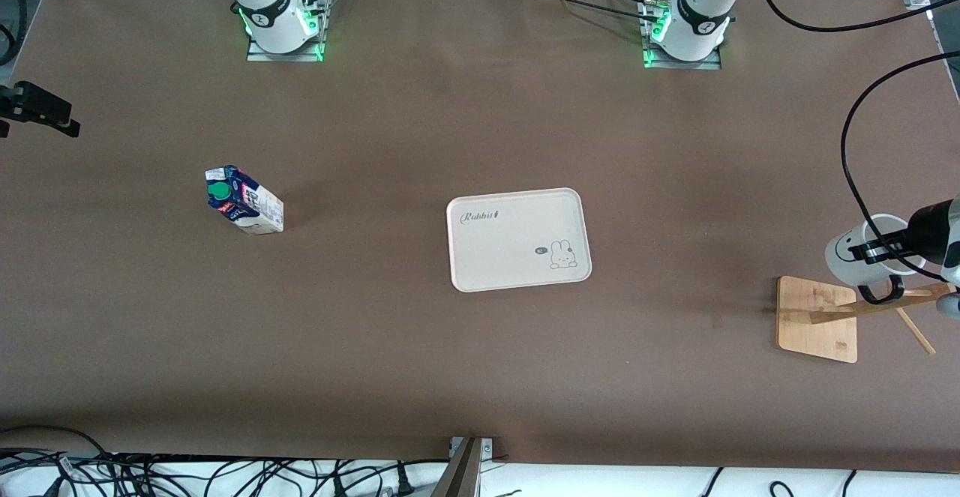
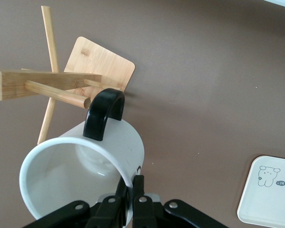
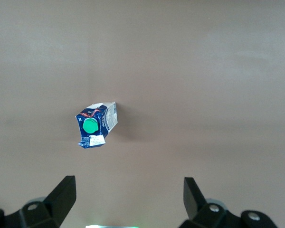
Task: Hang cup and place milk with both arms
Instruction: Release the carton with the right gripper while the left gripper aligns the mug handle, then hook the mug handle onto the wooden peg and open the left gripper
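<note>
White cup (image 2: 80,166) is clenched by its rim in the left gripper (image 2: 129,199) beside the wooden rack (image 2: 52,85), while the right gripper (image 3: 128,194) hangs released off to the side of the milk (image 3: 96,125).

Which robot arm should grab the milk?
The right one. Its open right gripper hangs off to the side of the milk, while the left gripper is busy holding the cup by the wooden rack.
</note>
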You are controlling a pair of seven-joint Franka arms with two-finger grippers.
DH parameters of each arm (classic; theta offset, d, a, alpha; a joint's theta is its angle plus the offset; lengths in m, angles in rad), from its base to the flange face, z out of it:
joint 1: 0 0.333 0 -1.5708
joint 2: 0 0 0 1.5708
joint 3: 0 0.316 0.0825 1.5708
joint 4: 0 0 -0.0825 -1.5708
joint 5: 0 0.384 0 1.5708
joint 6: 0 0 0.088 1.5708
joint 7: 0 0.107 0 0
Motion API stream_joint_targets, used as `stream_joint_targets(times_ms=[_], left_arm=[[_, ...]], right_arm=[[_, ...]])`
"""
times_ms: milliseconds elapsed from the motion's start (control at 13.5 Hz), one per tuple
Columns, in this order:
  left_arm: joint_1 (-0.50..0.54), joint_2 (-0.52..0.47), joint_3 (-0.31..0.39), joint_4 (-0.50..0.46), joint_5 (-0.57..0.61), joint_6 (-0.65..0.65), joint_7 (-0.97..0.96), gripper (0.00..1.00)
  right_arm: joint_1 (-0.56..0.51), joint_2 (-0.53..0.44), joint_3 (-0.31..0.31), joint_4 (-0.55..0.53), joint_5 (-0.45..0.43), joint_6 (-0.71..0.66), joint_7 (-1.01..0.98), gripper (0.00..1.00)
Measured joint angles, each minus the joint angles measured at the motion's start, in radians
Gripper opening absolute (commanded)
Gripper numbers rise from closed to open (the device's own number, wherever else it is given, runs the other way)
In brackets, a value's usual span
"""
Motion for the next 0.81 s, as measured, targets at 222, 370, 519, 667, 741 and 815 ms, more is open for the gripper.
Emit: stream_joint_targets(times_ms=[222,370,519,667,741,815], left_arm=[[0.016,0.000,0.003,0.000,0.000,0.000,0.022,0.00],[0.026,0.000,0.004,0.000,0.000,0.000,0.042,0.00],[0.036,0.001,0.005,0.000,0.000,0.000,0.067,0.00],[0.053,0.005,0.005,0.000,0.001,0.000,0.091,0.00],[0.060,0.008,0.005,0.000,0.001,0.000,0.100,0.00],[0.064,0.011,0.005,0.000,0.000,0.000,0.108,0.03]], right_arm=[[-0.006,0.001,-0.004,0.016,0.000,-0.093,0.000,1.00],[-0.006,0.001,0.002,0.036,0.000,-0.122,0.000,1.00],[-0.004,0.002,0.011,0.040,0.000,-0.126,-0.001,1.00],[-0.004,0.010,0.012,0.040,0.002,-0.125,-0.001,1.00],[-0.004,0.015,0.012,0.040,0.002,-0.125,-0.001,1.00],[-0.004,0.020,0.012,0.040,0.002,-0.125,-0.001,1.00]])
